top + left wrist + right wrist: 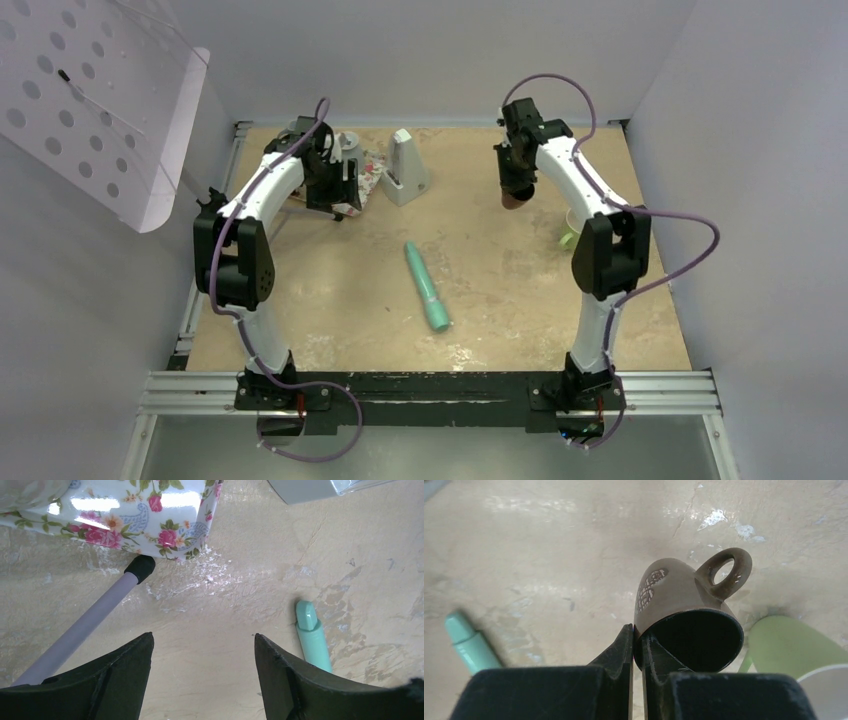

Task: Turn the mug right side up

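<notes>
Progress: I judge the turn mostly made. The mug (674,587) hangs tilted, its mouth facing up toward my right wrist camera and its handle pointing away.
Left to do: level it, stand it on its base, let go (I cannot tell from here whether it touches the tabletop (330,300)).
Mug's place: toward the far-right corner, well in from both edges.
Right claw: the right gripper (637,632) is clenched on the mug's rim, one finger inside the mouth and one outside.
Left claw: the left gripper (203,636) is released, jaws spread wide and grasping nothing, near the far-left corner.
Arms: two, the left arm (262,195) and the right arm (585,190).
Blocks: one white wedge-shaped block (407,167), by the far edge.
Floral things: one floral piece (150,515), just beside my left claw.
Tubes: one teal tube (427,287), mid-table.
Mugs: one.
Cups: one green-and-white cup (789,650), near the right edge, partly hidden.
Rods: one lilac rod (85,625), black-tipped.
</notes>
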Robot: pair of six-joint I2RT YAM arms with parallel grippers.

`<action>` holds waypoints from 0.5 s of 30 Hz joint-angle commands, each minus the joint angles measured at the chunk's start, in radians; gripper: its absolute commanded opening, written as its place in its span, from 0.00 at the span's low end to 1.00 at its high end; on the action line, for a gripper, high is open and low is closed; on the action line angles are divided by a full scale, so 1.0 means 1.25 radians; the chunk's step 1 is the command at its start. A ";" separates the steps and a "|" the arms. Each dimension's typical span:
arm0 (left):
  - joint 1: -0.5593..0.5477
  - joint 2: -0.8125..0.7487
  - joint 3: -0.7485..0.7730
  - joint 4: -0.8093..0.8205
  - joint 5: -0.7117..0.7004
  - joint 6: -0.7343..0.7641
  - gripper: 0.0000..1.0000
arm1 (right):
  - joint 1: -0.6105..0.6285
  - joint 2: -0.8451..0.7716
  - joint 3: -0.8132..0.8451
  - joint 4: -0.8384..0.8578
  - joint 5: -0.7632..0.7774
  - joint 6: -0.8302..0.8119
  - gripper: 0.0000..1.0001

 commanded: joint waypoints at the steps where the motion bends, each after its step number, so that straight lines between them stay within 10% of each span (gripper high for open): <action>1: 0.000 -0.032 0.025 0.014 -0.008 0.054 0.76 | 0.003 0.096 0.097 -0.105 0.025 -0.066 0.00; 10: 0.000 0.008 0.164 -0.056 -0.078 0.319 0.79 | 0.000 0.208 0.147 -0.106 0.033 -0.077 0.03; 15: 0.002 0.063 0.255 -0.073 -0.114 0.401 0.81 | 0.001 0.190 0.169 -0.096 0.017 -0.077 0.41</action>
